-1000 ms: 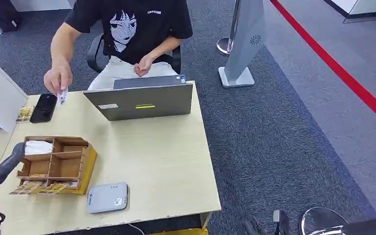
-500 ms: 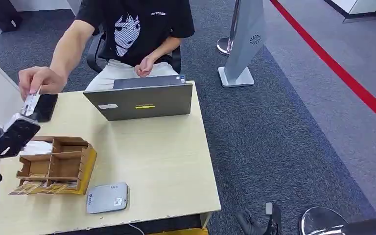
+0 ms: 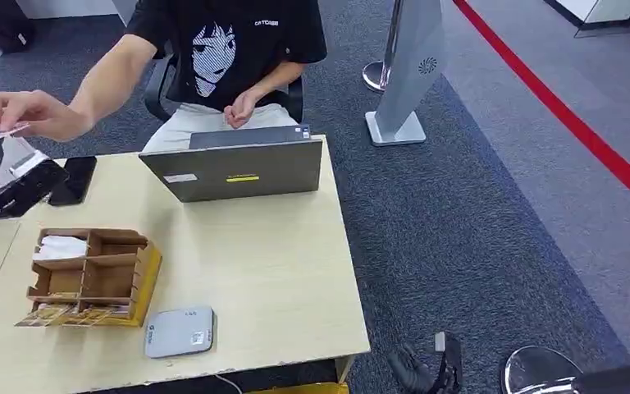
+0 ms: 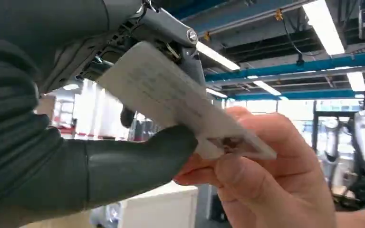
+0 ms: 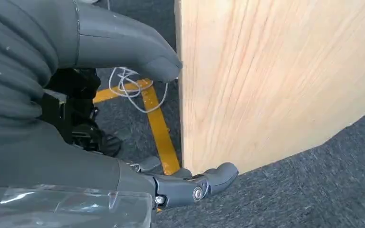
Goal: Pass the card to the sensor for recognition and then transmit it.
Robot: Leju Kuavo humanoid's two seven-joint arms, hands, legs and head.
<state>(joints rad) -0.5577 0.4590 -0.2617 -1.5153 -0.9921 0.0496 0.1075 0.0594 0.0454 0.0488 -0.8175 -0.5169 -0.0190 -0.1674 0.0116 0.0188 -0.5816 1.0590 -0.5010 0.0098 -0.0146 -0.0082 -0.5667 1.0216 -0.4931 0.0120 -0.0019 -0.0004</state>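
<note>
Card (image 4: 180,102) between left hand (image 4: 90,142), person's hand (image 4: 266,175)

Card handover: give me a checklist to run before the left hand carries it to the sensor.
1. Card between the left hand's thumb and fingers: ok.
2. Person's hand off the card: not ok, it grips the other end.
3. Grip firm enough to pull away: cannot tell.
4. Sensor uncovered on the table: ok.
5. Way down past the wooden organiser, which stands beside the sensor: cannot tell.
6. Right hand holds nothing, low at the table edge: ok.
</note>
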